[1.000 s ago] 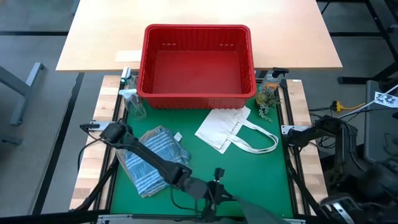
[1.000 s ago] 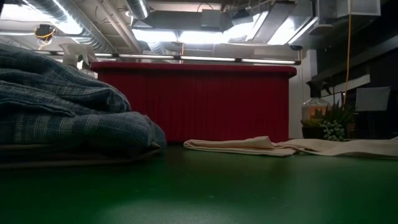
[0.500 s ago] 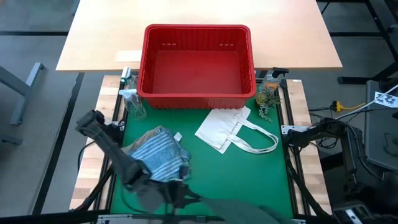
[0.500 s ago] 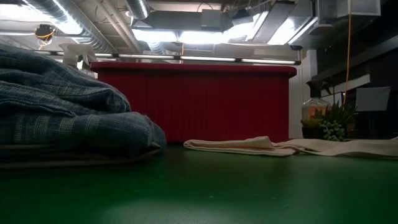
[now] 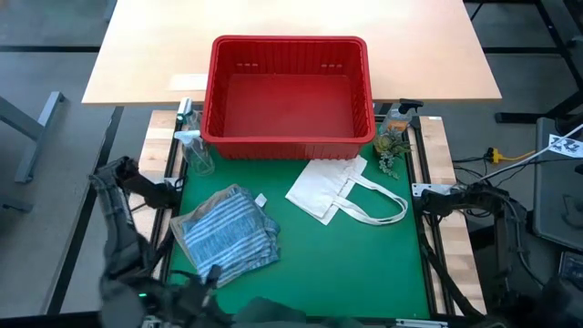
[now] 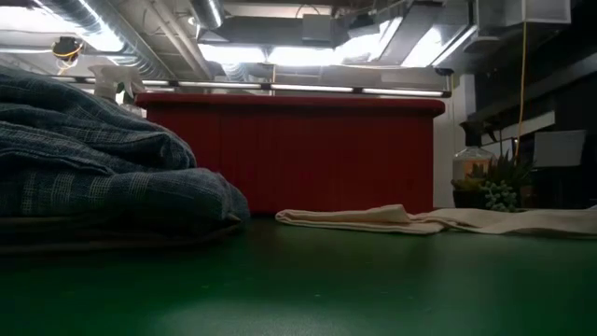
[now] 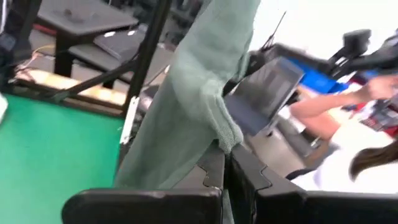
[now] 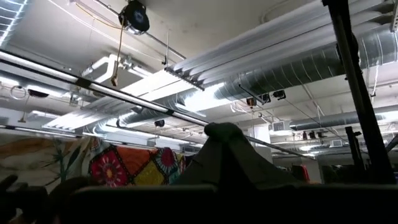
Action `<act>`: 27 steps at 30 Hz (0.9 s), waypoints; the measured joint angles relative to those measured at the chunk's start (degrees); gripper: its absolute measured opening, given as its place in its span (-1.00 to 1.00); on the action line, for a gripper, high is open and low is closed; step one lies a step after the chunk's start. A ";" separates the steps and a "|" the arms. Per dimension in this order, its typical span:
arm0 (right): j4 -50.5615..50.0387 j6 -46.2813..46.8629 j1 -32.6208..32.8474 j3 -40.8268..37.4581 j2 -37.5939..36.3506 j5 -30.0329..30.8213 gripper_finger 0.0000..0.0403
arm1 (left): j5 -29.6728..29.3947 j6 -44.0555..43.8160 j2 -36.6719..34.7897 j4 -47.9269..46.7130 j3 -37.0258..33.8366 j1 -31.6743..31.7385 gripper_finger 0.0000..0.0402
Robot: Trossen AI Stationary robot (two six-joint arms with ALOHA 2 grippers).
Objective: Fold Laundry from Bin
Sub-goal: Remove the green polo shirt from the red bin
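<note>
Green mat: striped shirt folded; left end effector clamps green garment.

Glossy red plastic bin with ribbed walls; matt green mat; soft striped cloth shirt; plain canvas tote; smooth pale wood table; fuzzy green garment

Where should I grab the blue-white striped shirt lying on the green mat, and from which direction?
Take the blue-white striped shirt by its loose edge nearest the red plastic crate, coming straight down from above. It lies folded in a low stack on the green mat, and that raised fold probably offers the easiest pinch. Nothing crowds it; the white tote bag lies apart.
</note>
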 joint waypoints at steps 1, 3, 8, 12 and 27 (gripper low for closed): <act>0.42 0.06 -0.02 0.02 0.18 0.00 -0.96 | -1.00 0.00 -0.01 0.10 0.91 -0.86 -1.00; 1.03 0.07 -0.04 0.00 0.62 0.02 -0.96 | -3.84 0.12 -0.01 -0.34 2.81 -2.80 -1.00; 0.56 2.45 0.00 0.00 0.83 -0.10 -0.96 | -9.65 2.88 -0.01 -0.28 6.76 -7.30 -1.00; 0.38 2.79 0.05 0.00 0.79 -0.15 -0.96 | -14.04 2.94 -0.01 -0.35 7.33 -10.16 -1.00; -2.87 -5.89 -0.02 0.00 0.79 24.12 -0.96 | -23.88 -0.31 0.17 -12.09 6.51 -11.41 -1.00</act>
